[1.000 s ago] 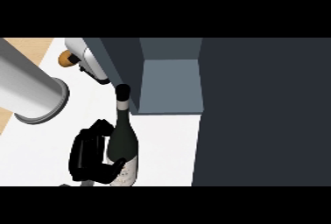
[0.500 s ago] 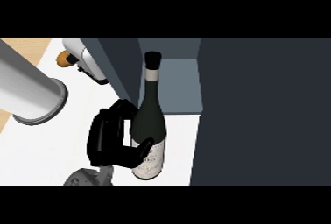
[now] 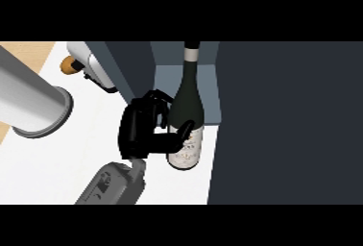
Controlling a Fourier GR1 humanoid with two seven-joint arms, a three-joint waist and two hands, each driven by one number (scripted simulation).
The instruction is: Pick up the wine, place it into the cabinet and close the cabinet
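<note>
From the head view, the left hand (image 3: 145, 129) is wrapped around the wine bottle (image 3: 186, 117), thumb curled across the front of the bottle's lower body over the upper part of the pale label, the other fingers bunched behind its left side. Its grey forearm (image 3: 113, 184) comes up from the lower edge of the view.

The wine bottle is dark green with a black cap and a white band at the neck. Its neck points toward the cabinet (image 3: 186, 79), and its upper half lies over the grey-blue inside of the open compartment, while the labelled base hangs over the white counter (image 3: 64, 158). The large dark panel (image 3: 287, 120) filling the right side runs right beside the bottle; I take it for the cabinet door, though I cannot be sure.

At the left edge a big grey cylinder (image 3: 28, 103) lies across the counter. Above it, near the cabinet's left wall, sits a white and black appliance (image 3: 96, 69) with a small orange-brown round piece (image 3: 68, 65) beside it; I cannot tell what they are.

The right hand does not show.
</note>
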